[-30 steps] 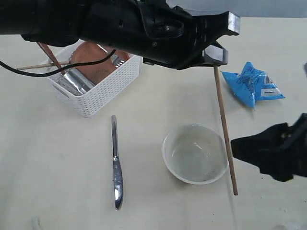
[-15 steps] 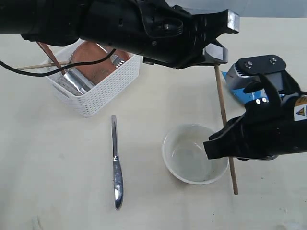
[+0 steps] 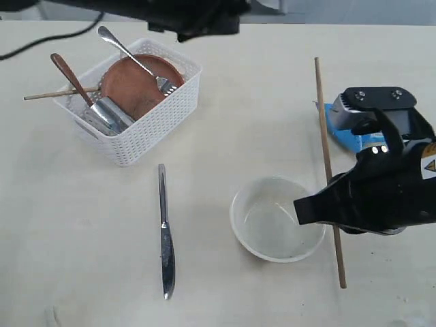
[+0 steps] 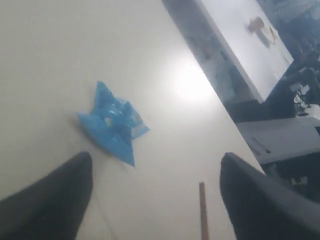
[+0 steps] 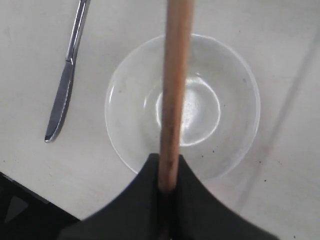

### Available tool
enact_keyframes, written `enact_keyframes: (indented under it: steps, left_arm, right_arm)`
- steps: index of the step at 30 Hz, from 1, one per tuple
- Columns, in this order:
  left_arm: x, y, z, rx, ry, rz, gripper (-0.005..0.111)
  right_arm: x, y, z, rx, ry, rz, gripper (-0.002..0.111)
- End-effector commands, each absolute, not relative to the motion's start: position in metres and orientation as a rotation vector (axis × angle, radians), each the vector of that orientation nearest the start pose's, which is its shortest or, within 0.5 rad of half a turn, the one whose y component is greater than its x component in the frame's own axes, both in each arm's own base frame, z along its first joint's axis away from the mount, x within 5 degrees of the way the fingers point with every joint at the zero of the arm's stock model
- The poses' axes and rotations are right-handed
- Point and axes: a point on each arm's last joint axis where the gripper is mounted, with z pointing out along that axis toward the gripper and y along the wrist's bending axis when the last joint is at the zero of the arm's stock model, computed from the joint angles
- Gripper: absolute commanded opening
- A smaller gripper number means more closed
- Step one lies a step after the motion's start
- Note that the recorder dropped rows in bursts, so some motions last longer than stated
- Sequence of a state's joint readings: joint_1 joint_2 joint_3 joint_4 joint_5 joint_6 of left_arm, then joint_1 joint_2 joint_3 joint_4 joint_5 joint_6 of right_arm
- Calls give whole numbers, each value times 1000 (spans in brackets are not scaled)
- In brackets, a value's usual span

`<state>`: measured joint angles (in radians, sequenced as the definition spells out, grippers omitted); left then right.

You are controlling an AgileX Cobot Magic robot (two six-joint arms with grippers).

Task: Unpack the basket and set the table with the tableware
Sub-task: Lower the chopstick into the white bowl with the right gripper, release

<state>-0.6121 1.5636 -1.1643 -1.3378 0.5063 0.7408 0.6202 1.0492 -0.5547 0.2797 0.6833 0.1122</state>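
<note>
Wooden chopstick is getting pinched by the right fingers just beside the bowl, left fingers are hanging wide open and empty, basket is sitting well apart on the tabletop.

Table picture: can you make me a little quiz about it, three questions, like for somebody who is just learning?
1. True or false: the knife lies inside the basket.
2. What is the right gripper squeezing? A) a pencil B) a chopstick C) a straw
3. What colour is the crinkly packet?

Key
1. False: it lies flat on the table, outside the basket.
2. B
3. Blue
</note>
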Motion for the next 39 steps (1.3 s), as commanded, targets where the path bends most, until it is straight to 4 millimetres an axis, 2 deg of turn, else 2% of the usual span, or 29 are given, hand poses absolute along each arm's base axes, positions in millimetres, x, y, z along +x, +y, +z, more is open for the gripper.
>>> enact_keyframes:
  steps: [1, 2, 3, 4, 8, 12, 23, 39]
  left_arm:
    - [272, -190, 342, 458, 2061, -1074, 43]
    - [271, -181, 347, 474, 2051, -1044, 32]
    - [268, -167, 355, 498, 2036, -1002, 9]
    - [266, -153, 363, 518, 2016, -933, 1]
    - [247, -122, 382, 495, 1943, -820, 1]
    - [231, -110, 379, 438, 1911, -760, 1]
    - [226, -109, 376, 425, 1915, -773, 1]
    - [225, -109, 376, 430, 1921, -783, 1]
  right_arm:
    - [131, 113, 222, -428, 2803, 491, 0]
    - [131, 114, 218, -429, 2840, 482, 0]
    - [132, 116, 212, -414, 2892, 483, 0]
    - [136, 120, 207, -392, 2928, 474, 0]
    - [157, 135, 211, -311, 2970, 471, 0]
    - [174, 146, 199, -247, 3039, 422, 0]
    - [185, 153, 170, -180, 3122, 351, 0]
    - [191, 156, 149, -152, 3163, 305, 0]
